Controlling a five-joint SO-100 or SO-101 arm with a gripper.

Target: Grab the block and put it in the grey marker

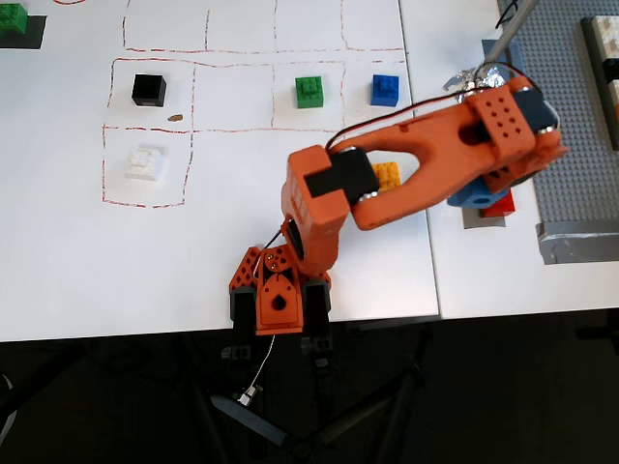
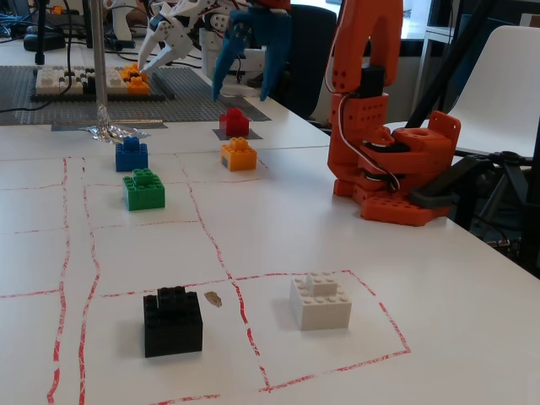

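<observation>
Hovering Over the Red Block

Spread wide, the blue pincer (image 2: 246,63) hangs empty just above the block (image 2: 234,122), touching nothing. Block sits upright, studs up, on the grey marker (image 2: 250,134) near the counter's (image 2: 422,278) far edge.

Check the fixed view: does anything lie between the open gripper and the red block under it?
Nothing. In the fixed view the gripper hangs open above the red block, which sits on the grey marker, with only air between.
</observation>
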